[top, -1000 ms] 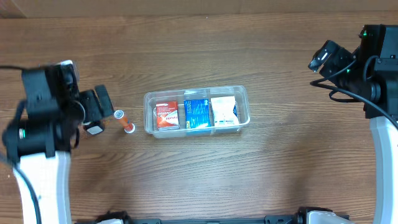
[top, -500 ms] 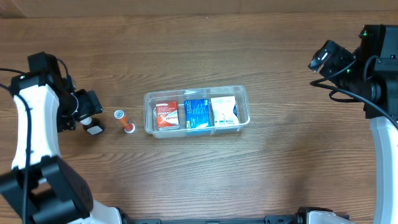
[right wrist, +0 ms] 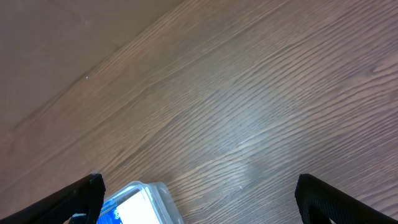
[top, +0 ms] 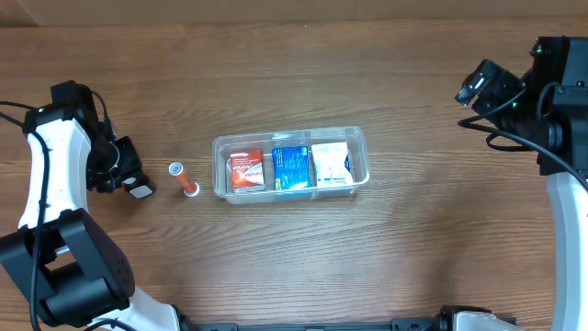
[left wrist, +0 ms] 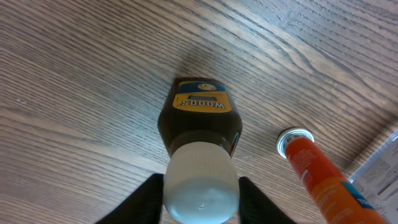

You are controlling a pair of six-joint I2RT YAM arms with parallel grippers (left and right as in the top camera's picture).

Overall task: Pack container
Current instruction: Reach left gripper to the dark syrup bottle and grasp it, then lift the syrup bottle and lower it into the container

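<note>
The clear container (top: 219, 149) sits mid-table with a red box (top: 245, 171), a blue box (top: 291, 168) and a white box (top: 332, 165) side by side inside. Left of it stands an orange tube (top: 182, 179), (left wrist: 318, 179). Further left a dark bottle (left wrist: 200, 118) with a yellow label and white cap (top: 140, 191) stands on the wood. My left gripper (top: 130, 181), (left wrist: 200, 183) is shut on that cap, one finger against each side. Far off at the back right, my right gripper (right wrist: 205, 202) stands wide open with nothing in it.
The container's corner (right wrist: 142, 200) shows at the bottom of the right wrist view, and its edge (left wrist: 380, 167) at the right of the left wrist view. Bare wooden table (top: 303, 257) surrounds everything. The right arm (top: 514, 92) hangs over the back right corner.
The left arm swung back and settled by the dark bottle, and its jaws closed from wide open onto the white cap. The right arm, tube and container stayed put.
</note>
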